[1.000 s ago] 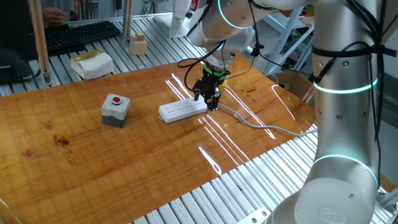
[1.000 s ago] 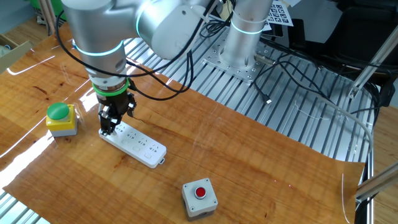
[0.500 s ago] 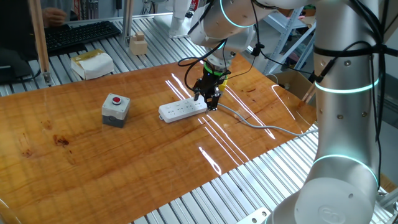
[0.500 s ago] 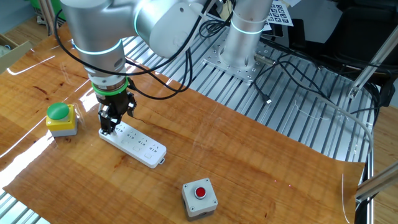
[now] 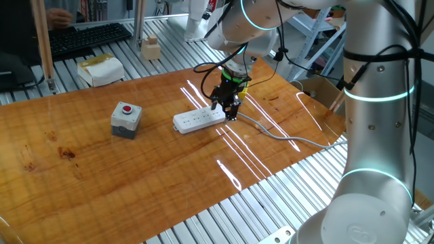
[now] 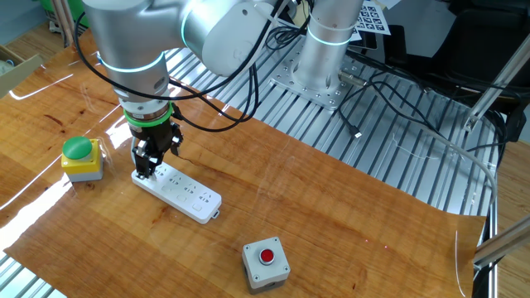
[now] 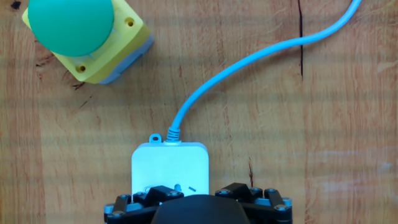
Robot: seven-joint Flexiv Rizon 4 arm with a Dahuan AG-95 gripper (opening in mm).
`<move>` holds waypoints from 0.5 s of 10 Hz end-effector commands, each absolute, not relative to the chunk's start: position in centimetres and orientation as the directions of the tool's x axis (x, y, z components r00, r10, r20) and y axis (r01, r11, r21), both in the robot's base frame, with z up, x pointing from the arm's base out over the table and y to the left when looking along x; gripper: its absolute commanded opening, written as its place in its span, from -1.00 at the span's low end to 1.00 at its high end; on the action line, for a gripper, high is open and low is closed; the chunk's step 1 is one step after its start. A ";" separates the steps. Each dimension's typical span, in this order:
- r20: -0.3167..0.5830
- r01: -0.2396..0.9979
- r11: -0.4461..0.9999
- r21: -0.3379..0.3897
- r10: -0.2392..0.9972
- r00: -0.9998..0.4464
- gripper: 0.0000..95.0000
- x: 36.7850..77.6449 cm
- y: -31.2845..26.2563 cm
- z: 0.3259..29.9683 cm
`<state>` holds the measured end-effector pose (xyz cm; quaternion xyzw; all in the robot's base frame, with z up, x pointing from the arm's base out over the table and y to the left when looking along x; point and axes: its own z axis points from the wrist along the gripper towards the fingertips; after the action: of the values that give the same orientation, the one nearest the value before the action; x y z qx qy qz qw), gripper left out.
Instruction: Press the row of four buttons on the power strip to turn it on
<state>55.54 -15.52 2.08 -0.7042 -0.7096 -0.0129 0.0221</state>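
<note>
power strip (image 6: 178, 191) — cable end under pincer (image 6: 146, 168)

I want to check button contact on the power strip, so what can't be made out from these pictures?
- Row of four buttons: too small in both fixed views; in the hand view the gripper body hides most of the power strip.
- Fingertips: cut off by the hand view's bottom edge; dark and tiny above the power strip's cable end in the fixed views, so contact is unclear.
- Yellow button box: cut off by the hand view's top edge.
</note>
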 end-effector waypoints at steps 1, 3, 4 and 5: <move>0.049 1.000 -0.003 -0.002 0.999 0.003 0.60 55.8 -15.3 1.3; 0.036 1.000 0.004 0.005 0.999 -0.004 0.60 55.8 -15.1 0.7; 0.027 1.000 0.008 0.008 1.000 -0.008 0.60 55.8 -15.1 0.7; 0.020 1.000 0.009 0.002 1.000 -0.009 0.60 55.8 -15.2 0.8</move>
<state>55.81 -15.20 0.86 -0.7035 -0.7107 -0.0089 0.0026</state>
